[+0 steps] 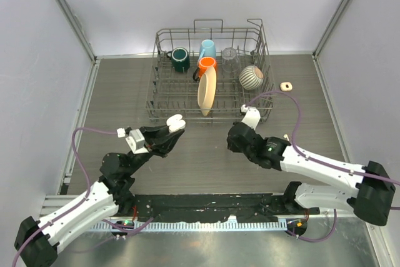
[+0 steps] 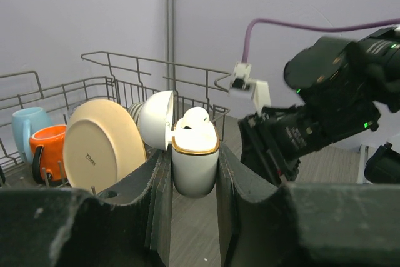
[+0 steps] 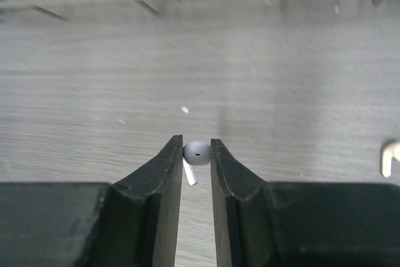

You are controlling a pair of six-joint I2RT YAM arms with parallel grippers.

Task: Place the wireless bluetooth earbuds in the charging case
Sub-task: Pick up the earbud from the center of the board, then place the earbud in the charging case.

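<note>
Work over the bare table [image 1: 206, 161] in the lower middle of the top view, just in front of the rack [image 1: 212, 79] at upper centre.

Left of centre in that view: left gripper [image 1: 170, 130], clenched on the case [image 2: 195, 170]. Lid [image 2: 156, 120] swung open toward the left of the left wrist view, mouth facing up and toward the right arm. Hold this grip firm and motionless, since any wobble probably spoils the alignment. Something white already showing in the mouth, likely 1 earbud seated. Cannot tell from here which well is free, so check before committing.

Bottom centre of the right wrist view: right gripper [image 3: 196, 149], pinched on 1 earbud [image 3: 197, 153] by its rounded head, stem slanting down between the fingers. Carry it left toward the case, clear of the raised lid. Turn the wrist until the stem points straight into the free well, then lower slowly. Let go only once the head sits flush, as a smooth, tiny piece probably slips or tips if dropped early.

At the right edge of that same view: 1 more earbud [image 3: 390, 157] lying on the table, for later.
</note>
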